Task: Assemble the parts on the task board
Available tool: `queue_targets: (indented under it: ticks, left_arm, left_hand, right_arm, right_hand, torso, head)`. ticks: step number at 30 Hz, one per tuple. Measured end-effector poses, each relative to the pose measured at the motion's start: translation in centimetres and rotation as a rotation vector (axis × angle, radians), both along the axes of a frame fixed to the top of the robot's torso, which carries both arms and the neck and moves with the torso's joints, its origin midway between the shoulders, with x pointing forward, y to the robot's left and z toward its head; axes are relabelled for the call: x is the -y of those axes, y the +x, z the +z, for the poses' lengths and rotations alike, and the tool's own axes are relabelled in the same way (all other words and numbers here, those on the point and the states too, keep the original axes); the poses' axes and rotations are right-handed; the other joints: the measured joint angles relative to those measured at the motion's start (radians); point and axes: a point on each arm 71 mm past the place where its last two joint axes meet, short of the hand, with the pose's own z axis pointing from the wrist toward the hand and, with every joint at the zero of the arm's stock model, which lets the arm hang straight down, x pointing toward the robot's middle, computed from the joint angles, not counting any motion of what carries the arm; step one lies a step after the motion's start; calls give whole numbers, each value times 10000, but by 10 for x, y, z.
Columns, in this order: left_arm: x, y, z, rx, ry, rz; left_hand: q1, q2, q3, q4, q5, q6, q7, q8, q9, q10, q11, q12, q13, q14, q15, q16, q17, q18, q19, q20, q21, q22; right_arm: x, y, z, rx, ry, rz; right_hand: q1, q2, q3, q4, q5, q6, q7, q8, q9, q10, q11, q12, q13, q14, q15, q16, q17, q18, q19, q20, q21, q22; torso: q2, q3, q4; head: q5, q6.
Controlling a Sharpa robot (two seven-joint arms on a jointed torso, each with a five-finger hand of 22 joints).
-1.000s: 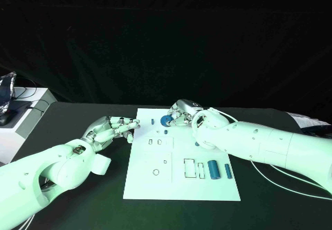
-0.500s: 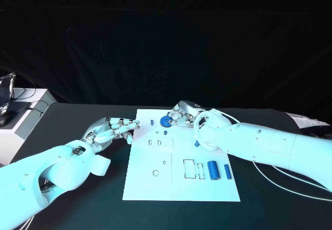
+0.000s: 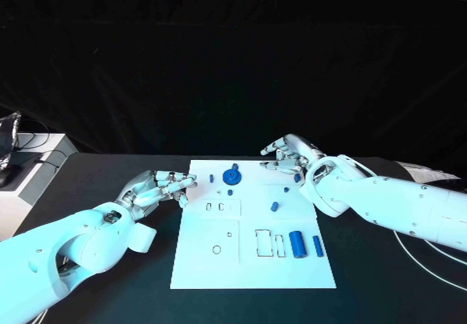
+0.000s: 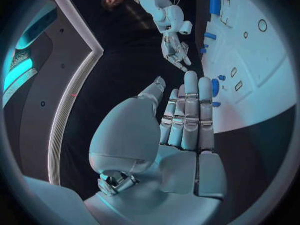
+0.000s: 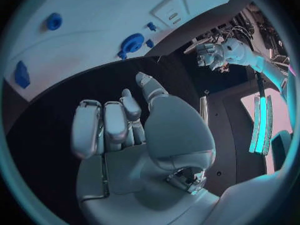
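Risk entry: blue round geared part [image 3: 231,177] seated far on white rectangular task board [image 3: 195,263]; my right hand [image 3: 288,157], open and empty beside it, could knock it; left hand [image 3: 158,187] open, empty

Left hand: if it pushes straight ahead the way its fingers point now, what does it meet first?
Likely the small blue peg near the task board's far left edge. The left hand points across that edge, empty, fingers apart; the round blue gear lies beyond. Its height above the board is unclear.
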Motion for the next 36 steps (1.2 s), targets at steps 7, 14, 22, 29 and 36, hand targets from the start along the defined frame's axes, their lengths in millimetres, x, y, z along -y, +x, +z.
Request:
queue_targets:
  ticks: [7, 14, 22, 29, 36]
  left_arm:
    - [0, -2, -6, -112, -12, -4]
    - [4, -3, -8, -151, -57, -58]
    - [4, -3, -10, -184, -68, -55]
    - [4, -3, -11, -199, -70, -48]
    - [4, -3, -12, -197, -75, -50]
  left_hand:
    - [0, 0, 0, 0, 0, 30, -30, 0, 0, 43, -43, 0, 0, 0, -1, 0, -6, -2, 0, 0, 0, -9]
    - [0, 0, 0, 0, 0, 49, -48, 0, 0, 94, -93, 0, 9, 1, -1, 0, -5, -3, 0, 0, 40, -9]
    - [0, 0, 0, 0, 0, 49, -48, 0, 0, 94, -92, 0, 8, 1, 0, 0, -5, -3, -12, -12, 40, -17]
    - [0, 0, 0, 0, 0, 48, -48, 0, 0, 93, -92, 0, 8, 1, -1, -1, -5, -4, -38, -36, 40, -21]
    - [0, 0, 0, 0, 0, 48, -48, 0, 0, 93, -92, 0, 7, 1, -1, -1, -5, -5, -38, -35, 40, -29]
  right_arm:
    - [42, -2, 2, -83, 335, 101]
    - [74, 4, -5, -182, -46, 28]
    - [92, 8, -21, -495, -652, -56]
    - [94, 12, -30, -727, -1071, 9]
    - [92, 17, -41, -974, -1365, 23]
  right_hand:
    - [574, -41, 5, -424, -542, 0, 0, 0, 0, 0, 1, -183, -118, 0, 0, -108, -144, 0, 0, 0, -168, -1]
    - [847, -209, -407, -256, -724, -16, -16, 0, 1, -36, 36, -240, -164, 0, 0, -147, -71, -2, 0, 0, -168, -2]
    - [953, -314, -602, -141, -766, -136, 33, 0, 1, -110, 37, -282, -200, 0, 0, -147, -35, -6, 0, 0, -168, -3]
    - [1012, -374, -605, -139, -766, -221, 47, 0, 1, -145, 69, -321, -237, 0, 0, -188, -26, -6, 0, 0, -168, -3]
    - [1033, -395, -630, -113, -766, -225, 48, 0, 2, -145, 69, -321, -243, 0, 0, -187, -18, -6, 0, 0, -168, -4]
  torso:
    - [-38, 101, -137]
    - [-67, 175, -232]
    - [-71, 204, -239]
    - [-71, 181, -211]
    - [-69, 174, -212]
  head:
    - [-35, 82]
    - [-135, 112]
    - [-211, 93]
    - [-235, 8]
    - [-226, -48]
